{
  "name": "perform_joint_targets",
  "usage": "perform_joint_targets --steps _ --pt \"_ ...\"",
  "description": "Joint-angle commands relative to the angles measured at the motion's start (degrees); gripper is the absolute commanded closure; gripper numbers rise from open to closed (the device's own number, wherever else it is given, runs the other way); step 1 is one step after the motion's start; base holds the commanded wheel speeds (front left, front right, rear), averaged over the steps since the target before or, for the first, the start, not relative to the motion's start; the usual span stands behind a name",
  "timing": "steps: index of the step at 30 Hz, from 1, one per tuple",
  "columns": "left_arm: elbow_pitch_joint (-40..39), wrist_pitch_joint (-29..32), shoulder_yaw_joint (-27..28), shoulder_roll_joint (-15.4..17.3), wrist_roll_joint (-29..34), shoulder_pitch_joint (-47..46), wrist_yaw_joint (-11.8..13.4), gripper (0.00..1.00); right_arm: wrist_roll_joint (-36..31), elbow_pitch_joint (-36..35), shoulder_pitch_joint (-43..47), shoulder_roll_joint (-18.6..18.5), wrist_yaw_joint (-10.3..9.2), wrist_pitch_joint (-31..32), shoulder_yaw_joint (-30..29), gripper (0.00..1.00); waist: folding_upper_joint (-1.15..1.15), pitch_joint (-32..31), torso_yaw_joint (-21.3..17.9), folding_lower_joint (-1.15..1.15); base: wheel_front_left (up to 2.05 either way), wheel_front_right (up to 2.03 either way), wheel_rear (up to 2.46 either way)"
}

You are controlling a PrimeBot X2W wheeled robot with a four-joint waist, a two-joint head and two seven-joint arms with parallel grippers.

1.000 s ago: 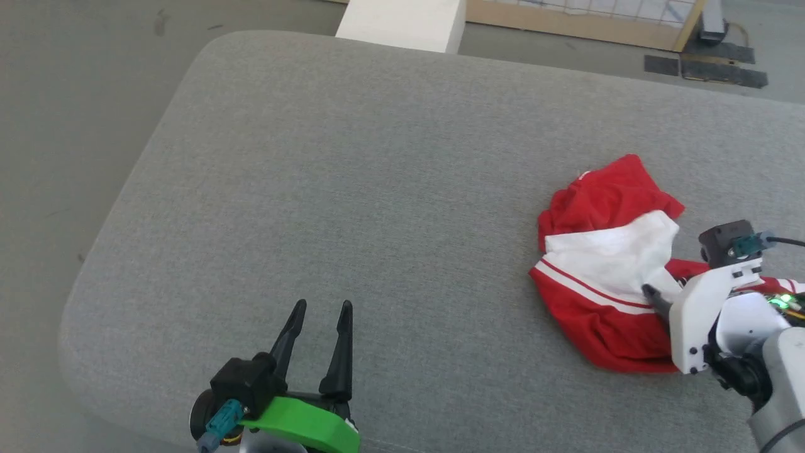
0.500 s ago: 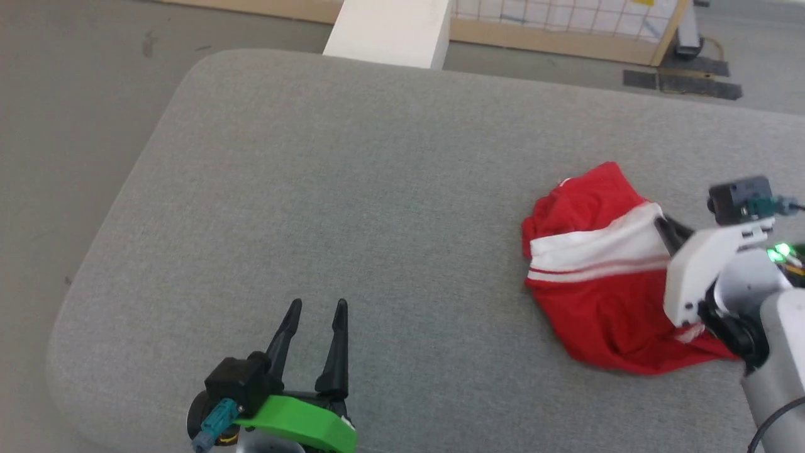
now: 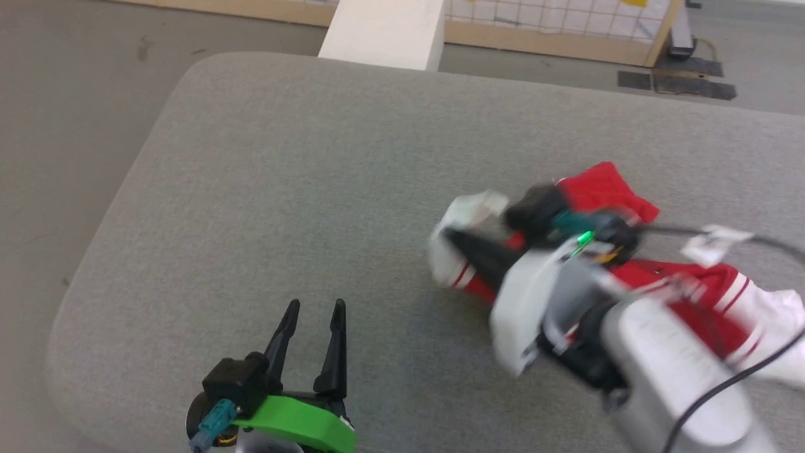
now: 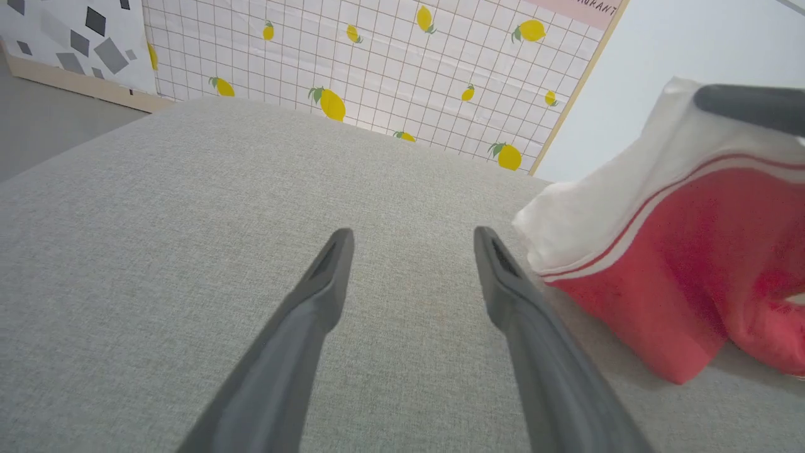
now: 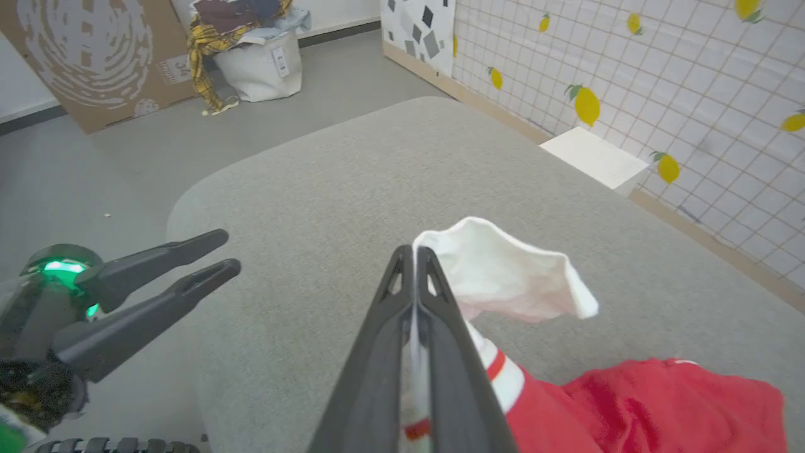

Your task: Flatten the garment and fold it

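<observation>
left gripper: (image 3: 317, 304) two long dark fingers on a green mount, at the near edge of the pad on the robot's left. Jaws spread wide, nothing between them. It hovers well above the fabric surface (image 4: 413, 234).
right gripper: (image 5: 409, 250) long dark fingers pressed together, pinching a fold of white sleeve cloth between them. In the head view (image 3: 449, 234) the arm is blurred, with the fingers pointing toward the robot's left.
garment: red jersey-style T-shirt with white sleeves and red-white striped trim (image 3: 692, 302), bunched on the right half of the pad, not flat. The white sleeve end is lifted in the right gripper's pinch. The red body trails off to the right and rests on the pad (image 4: 660, 251). A second white sleeve lies at the right edge of the head view. Print side: can't tell.
gap: the left fingertips are near the raised sleeve but apart from it (image 5: 629, 402).
surface: grey fabric-covered pad with rounded corners (image 3: 314, 157).
beyond pad: white rectangular block (image 3: 383, 28) at the far edge. Behind it stands a grid-pattern panel with yellow lemons in a wooden frame (image 4: 377, 63).
far floor: brown cardboard sheet (image 5: 94, 56) and a white bag stuffed with clothes (image 5: 258, 63).
</observation>
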Motion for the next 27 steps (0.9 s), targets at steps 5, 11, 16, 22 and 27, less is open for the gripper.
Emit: perform_joint_targets --steps 5,11,16,22,27 --pt "0.25 -0.27 -0.50 -0.13 -0.52 -0.56 0.34 0.00 0.62 7.27 4.51 0.62 -0.09 0.02 6.48 1.00 0.00 1.57 3.79 0.00 0.00 0.00 0.00" --pt "0.65 -0.27 -0.55 -0.13 -0.82 -0.39 0.62 0.00 -0.59 14.44 5.07 0.14 -0.09 -2.32 7.80 0.00 0.00 0.95 4.70 0.00 0.00 0.00 0.00" --pt "0.59 -0.27 -0.17 -0.13 -0.69 0.24 0.80 0.00 0.89 13.26 4.04 0.41 -0.09 -4.86 3.80 0.00 0.00 -0.19 3.23 0.00 0.00 0.00 0.00" --pt "-0.16 -0.27 0.79 -0.13 0.40 1.32 0.56 0.00 -1.11 6.31 8.76 0.58 -0.09 -8.28 -12.27 0.00 0.00 -1.85 0.19 0.00 0.00 0.00 0.00" --pt "-0.70 -0.27 1.63 -0.12 1.35 2.30 0.09 0.00 -7.48 -0.93 17.18 3.08 -0.09 -10.48 -25.88 0.00 0.00 -2.34 -2.13 0.00 0.00 0.00 0.00"
